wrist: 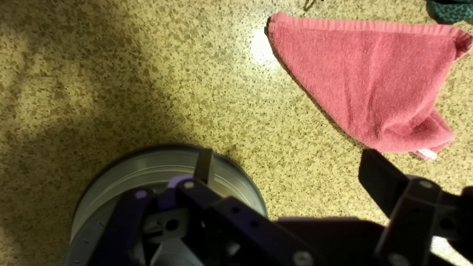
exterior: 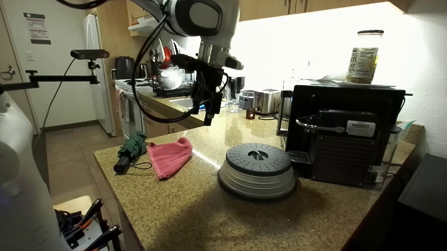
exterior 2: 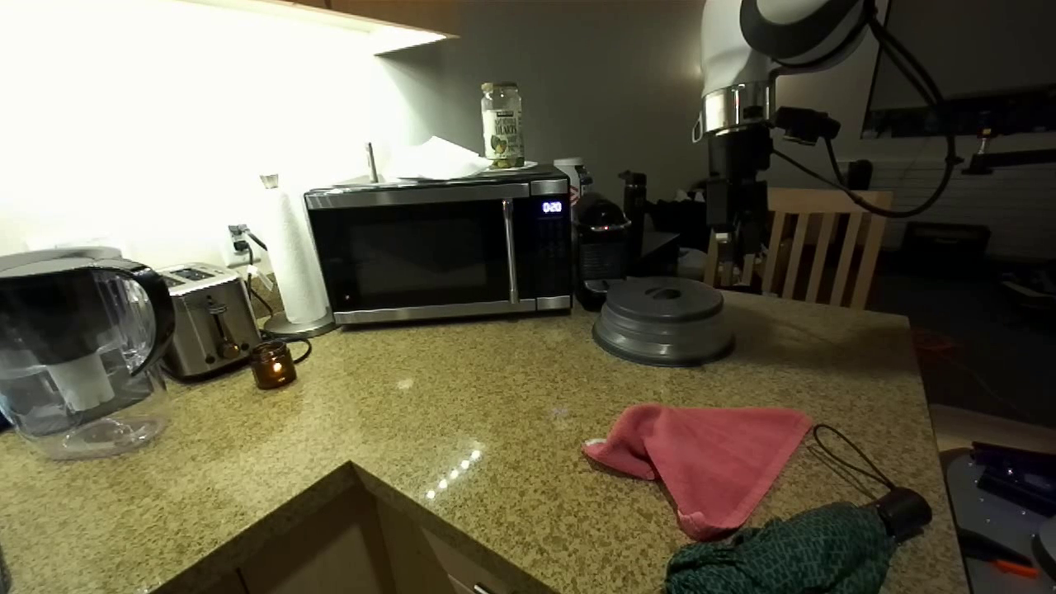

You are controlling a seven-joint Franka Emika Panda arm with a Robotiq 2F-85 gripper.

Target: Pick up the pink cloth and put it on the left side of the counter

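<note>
The pink cloth (wrist: 362, 83) is lying creased on the bench (wrist: 221, 92), occupying the upper right of the wrist view. The jaws are hanging above the bench and standing wide apart, one side showing near lower centre and the other at lower right. I am taking this spread from the wrist view; both exterior views are leaving it unclear.

The wrist view is cutting off the grey cover (wrist: 125, 181) at lower left, partly behind the jaws; both exterior views are showing it whole. In an exterior view the green umbrella (exterior: 132, 147) is lying complete, just left of the pink cloth; the wrist view is catching only a piece at upper right. In an exterior view the microwave (exterior 2: 412, 256) is presenting its door and lit display.

In the wrist view the long axis of the pink cloth is running diagonally, the sharp corner pointing to the upper left and the gathered end to the lower right. In an exterior view the pink cloth (exterior: 170, 157) is pointing that corner toward the bottom of the frame; in an exterior view the pink cloth (exterior 2: 718, 462) is pointing it to the right, the axis lying nearly level.
</note>
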